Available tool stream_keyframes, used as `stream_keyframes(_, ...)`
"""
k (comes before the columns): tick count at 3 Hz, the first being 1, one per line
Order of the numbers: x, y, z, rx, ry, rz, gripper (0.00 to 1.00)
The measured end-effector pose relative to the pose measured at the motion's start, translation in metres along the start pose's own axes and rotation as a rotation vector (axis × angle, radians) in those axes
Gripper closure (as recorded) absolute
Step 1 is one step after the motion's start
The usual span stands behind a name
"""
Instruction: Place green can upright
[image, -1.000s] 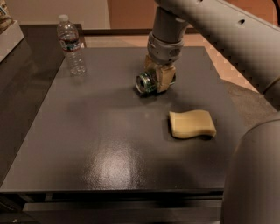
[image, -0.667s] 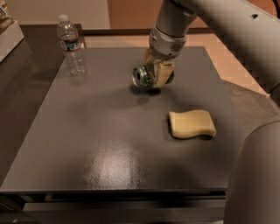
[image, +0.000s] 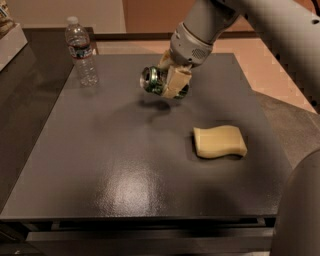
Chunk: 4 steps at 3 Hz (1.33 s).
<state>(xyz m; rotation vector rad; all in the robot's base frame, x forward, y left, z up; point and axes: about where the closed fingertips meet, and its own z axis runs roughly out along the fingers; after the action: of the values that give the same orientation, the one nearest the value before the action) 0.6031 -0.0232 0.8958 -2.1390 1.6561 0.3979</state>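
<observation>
1. Here, my gripper (image: 169, 84) hangs over the dark grey square table (image: 125, 180), up and left of the pale yellow curved sponge (image: 220, 141).
2. My pale fingers (image: 176, 82) clamp the small dark green metal can (image: 152, 80).
3. The can is clear of the table, tipped sideways, with its silver end turned away from the sponge.
4. A clear plastic water bottle (image: 81, 52) stands upright, far left of the sponge.

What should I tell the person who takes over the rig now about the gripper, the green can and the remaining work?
Gripper: shut on the green can, above the far middle of the table.
Can: on its side, clear of the surface.
Done: can grasped, off the table.
Left: turn it upright, set it down, release.
Nearby: water bottle standing far left, yellow sponge at right.
</observation>
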Motion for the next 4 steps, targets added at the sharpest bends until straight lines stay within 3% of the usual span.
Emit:
stream_keyframes(2,-0.029,0.007,0.001,0.011,-0.300,0.119,1.00)
stream_keyframes(4,-0.046,0.007,0.001,0.011,-0.558,0.218,1.00)
